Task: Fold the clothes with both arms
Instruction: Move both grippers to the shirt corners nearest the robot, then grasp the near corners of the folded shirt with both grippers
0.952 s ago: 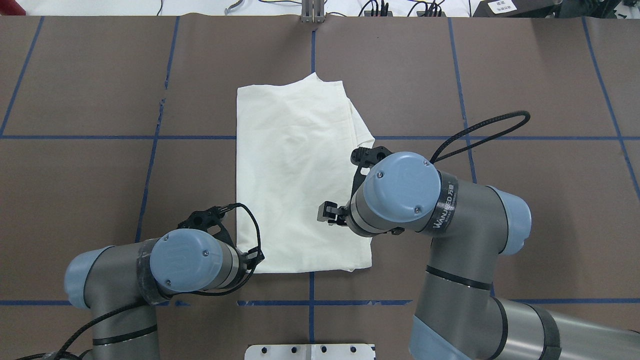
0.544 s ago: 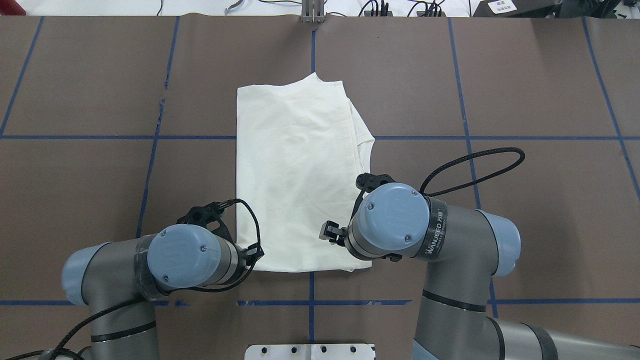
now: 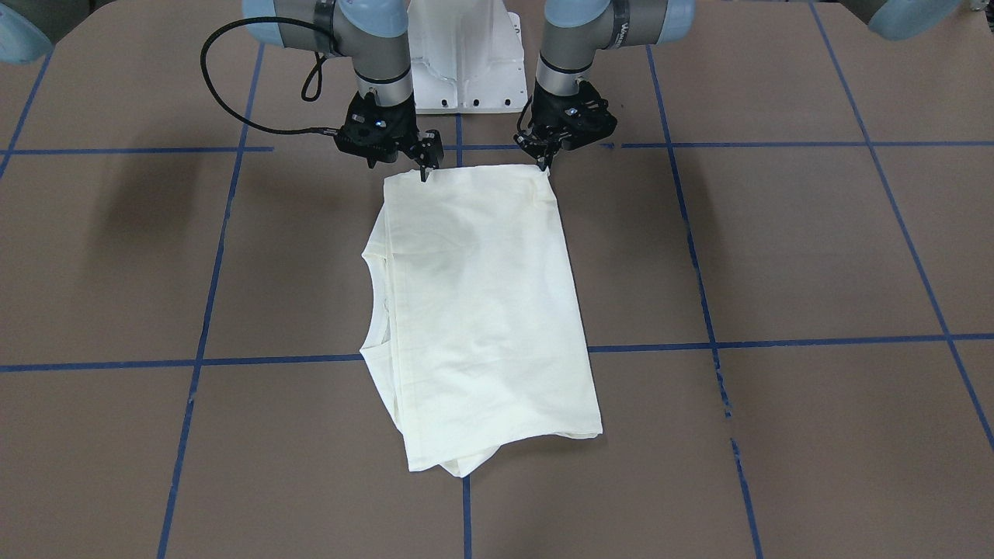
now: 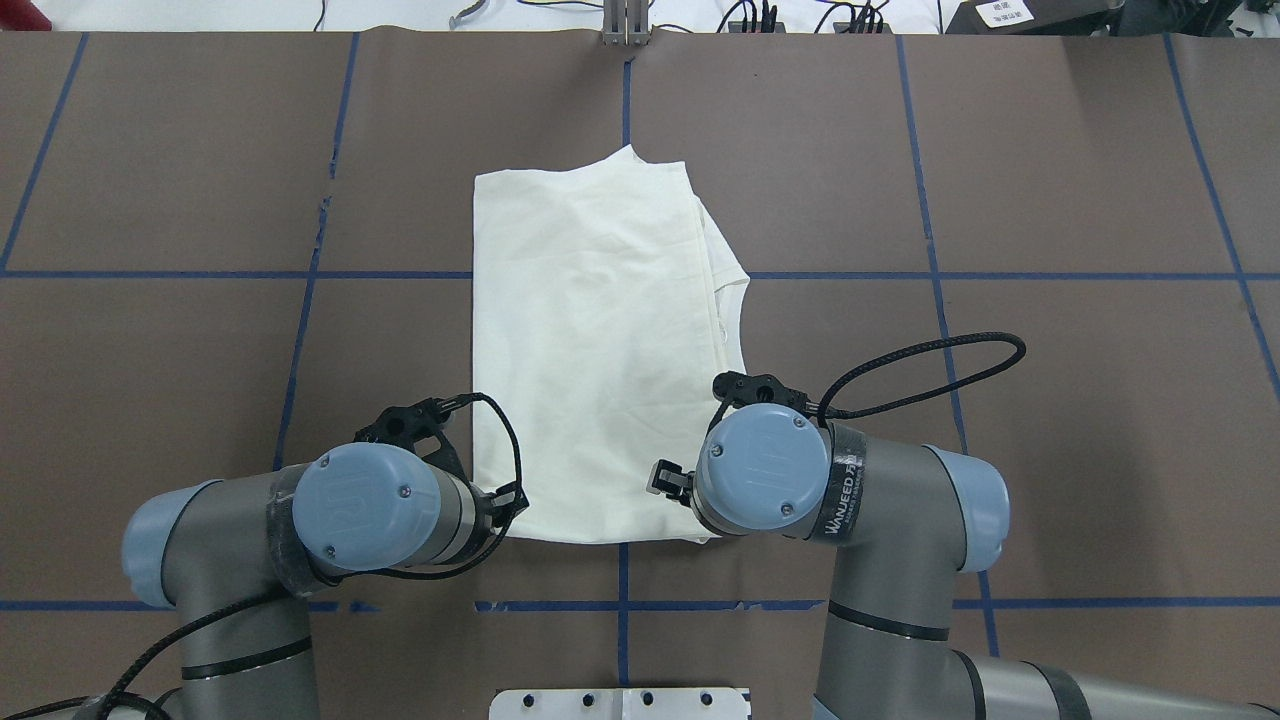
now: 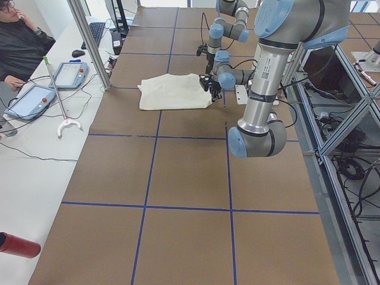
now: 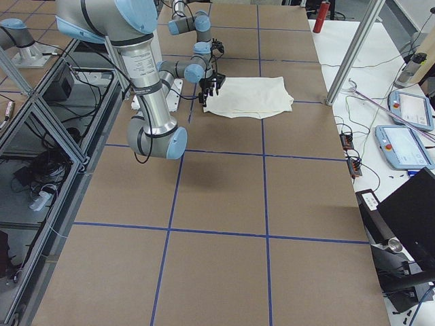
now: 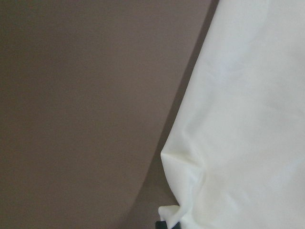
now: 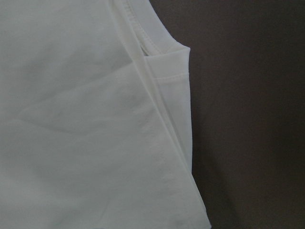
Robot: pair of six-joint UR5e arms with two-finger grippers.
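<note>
The cream-white shirt (image 3: 481, 310) (image 4: 590, 340) lies folded lengthwise into a long rectangle mid-table, plain side up, with no print showing. My left gripper (image 3: 545, 164) is shut on the corner of the shirt's near edge on my left. The left wrist view shows cloth (image 7: 248, 119) bunched at a black fingertip. My right gripper (image 3: 423, 172) hangs open just over the other near corner, tips at the cloth. Beneath it the shirt (image 8: 86, 119) lies flat, with layered hems at its edge. In the overhead view both grippers are mostly hidden under their wrists.
Blue tape lines cross the brown table. The white pedestal base (image 4: 620, 703) sits at the near edge behind the arms. A person (image 5: 18, 47) sits at a side table with tablets. A metal post (image 5: 89, 41) and a red cylinder (image 5: 18, 244) stand beyond the table's left end.
The right arm has drawn back along the shirt's right side to its near corner. The left arm has barely moved. The shirt lies as before.
</note>
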